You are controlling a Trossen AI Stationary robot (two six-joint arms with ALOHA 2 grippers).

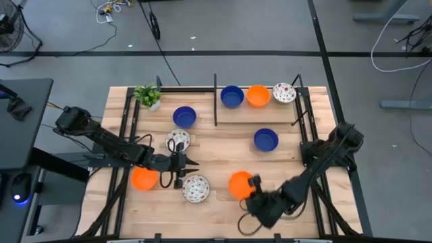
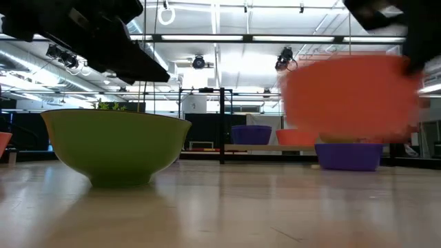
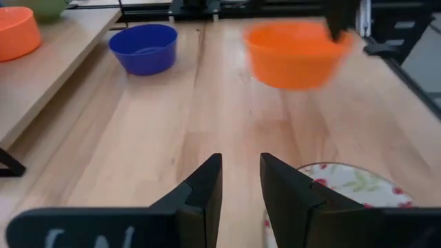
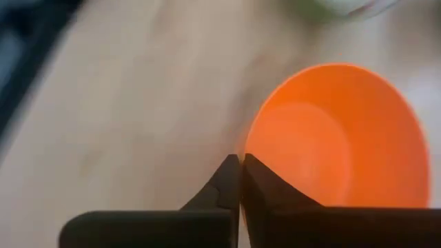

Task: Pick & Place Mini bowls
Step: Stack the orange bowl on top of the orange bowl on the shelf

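My right gripper (image 1: 254, 186) (image 4: 240, 160) is shut on an orange mini bowl (image 1: 239, 183) (image 4: 337, 138) near the table's near edge. The left wrist view shows this orange bowl (image 3: 295, 54) off the wood. My left gripper (image 1: 183, 162) (image 3: 241, 169) is open a little and holds nothing. It hovers between a floral bowl (image 1: 177, 140), a second floral bowl (image 1: 195, 188) (image 3: 344, 182) and another orange bowl (image 1: 143, 179). Blue bowls (image 1: 183, 117) (image 1: 266, 140) stand on the tabletop. On the far shelf stand blue (image 1: 231, 96), orange (image 1: 258, 96) and floral (image 1: 284, 92) bowls. My right gripper pinches the orange bowl's rim (image 4: 245, 153) on the side toward the table's right edge, one finger inside the bowl and one outside. The low view shows the bowl (image 2: 344, 96) lifted clear of the table, its open side up.
A small potted plant (image 1: 147, 96) stands at the far left corner. Dark upright posts and rails (image 1: 215, 101) frame the far shelf. A floral bowl with a green outside (image 2: 114, 145) sits close to the low camera. Bare wood lies between the middle bowls.
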